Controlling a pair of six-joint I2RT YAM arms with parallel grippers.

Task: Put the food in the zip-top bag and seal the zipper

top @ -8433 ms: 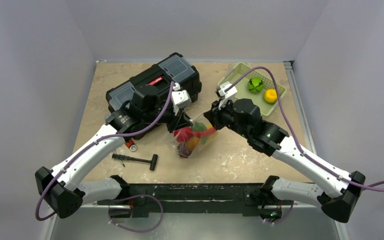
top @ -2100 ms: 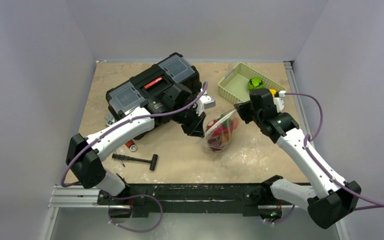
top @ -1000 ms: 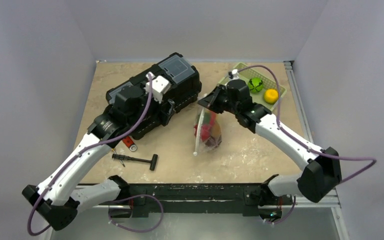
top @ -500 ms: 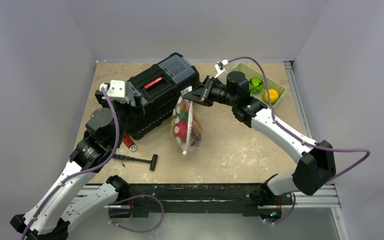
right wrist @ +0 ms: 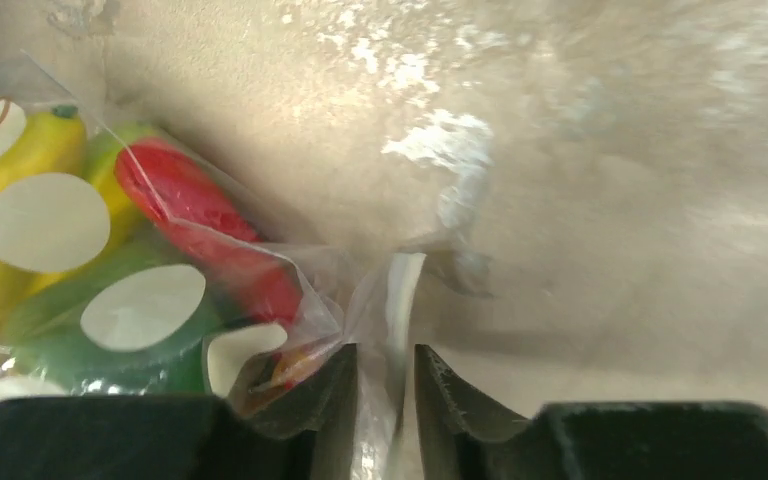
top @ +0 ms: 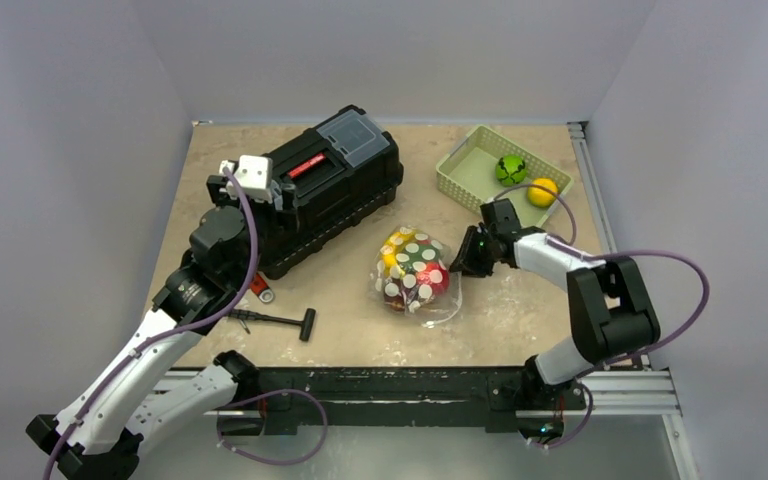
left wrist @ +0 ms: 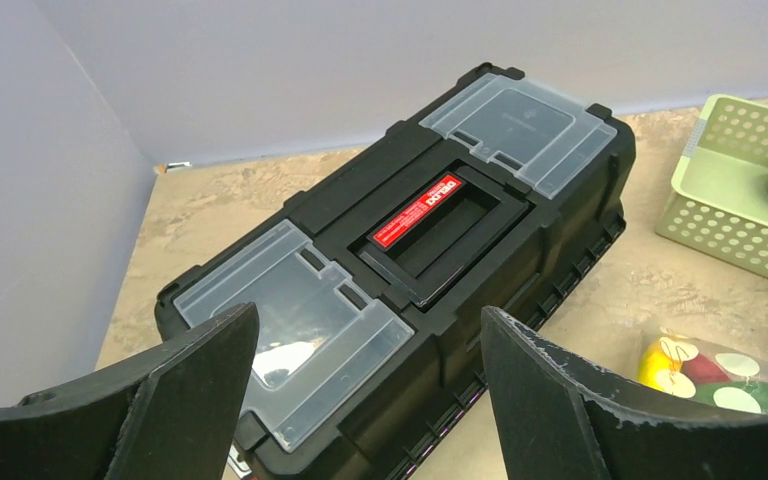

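**Right pincer at the bag's mouth, left arm standing off**

From where I'm standing, the left gripper point(left wrist: 368, 340) is hanging over the near end of the black toolbox point(top: 310, 190), its jaws spread wide and holding nothing. Below it, a black-handled tool point(top: 272, 321) is lying on the table point(top: 520, 320), well apart from anything that matters.

The zip-top bag point(top: 443, 308) is lying on its side in the middle of the table, just right of the toolbox without touching it. The food point(top: 412, 268) is bulging inside it, yellow, red and green under the white dots.

The right gripper point(right wrist: 387, 370) is sitting low at the bag's right edge, so the bag is lying to its left and this arm is by far the nearer. The zipper point(right wrist: 400, 290) is running straight out from between the jaws, its long axis pointing away from the fingers. The jaws are standing only a sliver apart around the strip. They are just loose on it, not pinching it. I cannot tell whether the seal is pressed shut along its length.

Further right, a green piece point(top: 510, 168) and an orange one point(top: 542, 191) are sitting in the pale green basket point(top: 457, 180), outside the bag. Nothing is standing between the right pincer and the strip. The toolbox is crowding the bag's left side, which I'd judge could hamper the left arm coming in.
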